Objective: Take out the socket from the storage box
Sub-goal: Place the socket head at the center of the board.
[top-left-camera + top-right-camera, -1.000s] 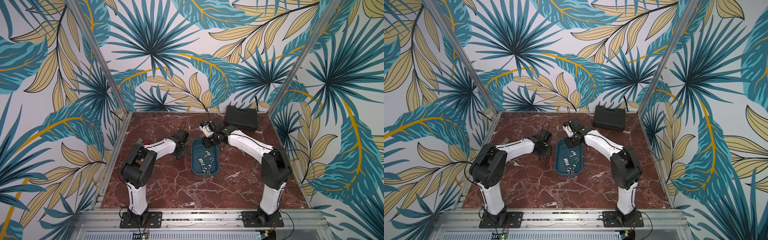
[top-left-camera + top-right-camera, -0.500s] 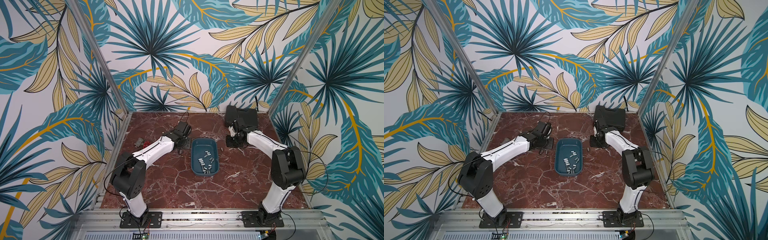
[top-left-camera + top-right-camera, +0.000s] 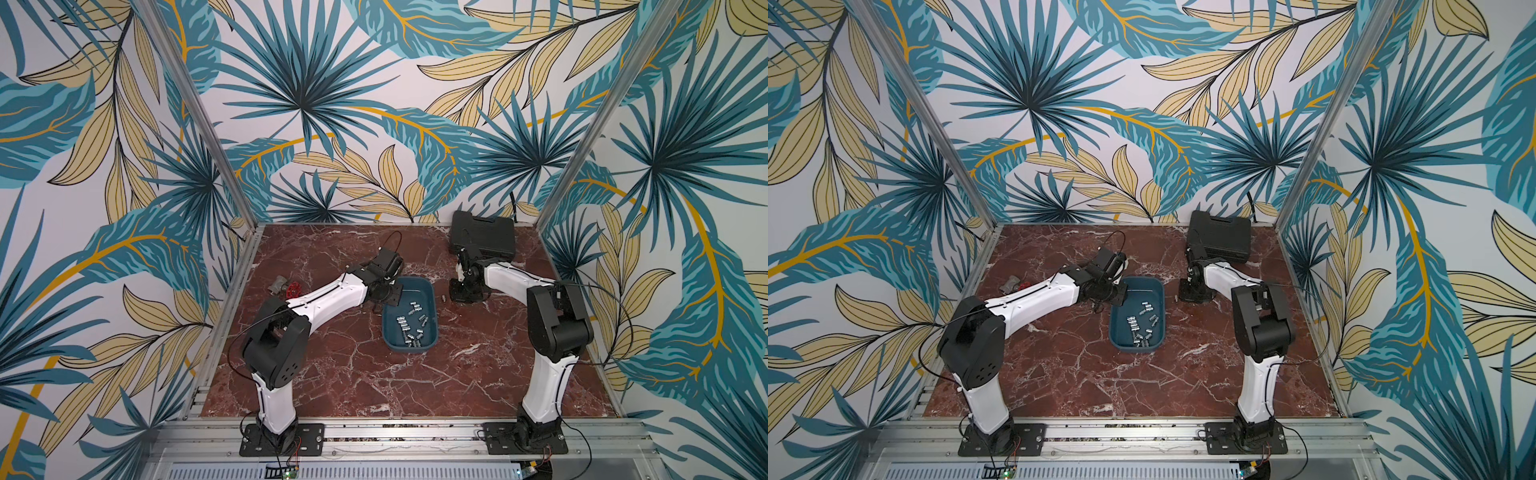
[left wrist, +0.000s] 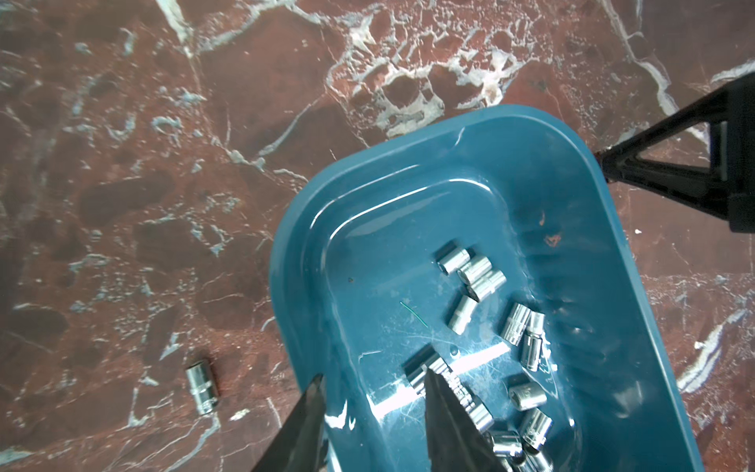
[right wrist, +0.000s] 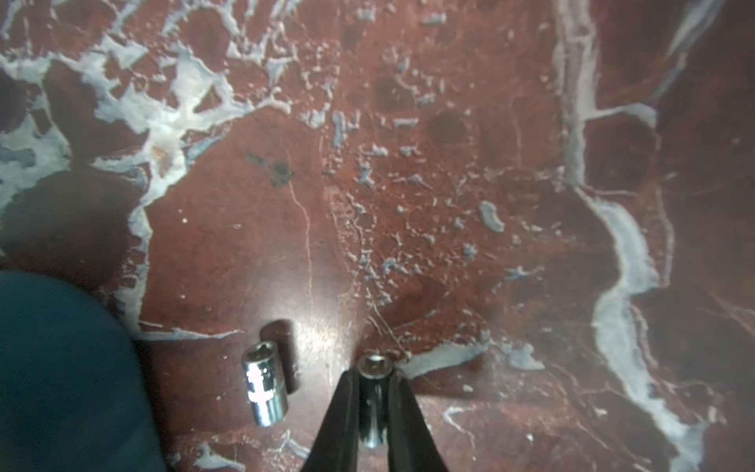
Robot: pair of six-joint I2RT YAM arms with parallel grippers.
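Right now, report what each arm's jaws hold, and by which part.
The right jaws pinch a small chrome steel socket by its round sides. The left jaws, open, hold nothing; they straddle the rim of the shallow teal plastic bin.

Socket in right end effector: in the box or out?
Out. The socket sits clamped in the right end effector over bare table beside the storage box, near a second loose socket.

The table's (image 3: 374, 386) front half lies open; the storage box (image 3: 419, 286) blocks the middle, a loose socket (image 5: 263, 382) just beside it, a black tool case (image 3: 482, 237) in a back corner.
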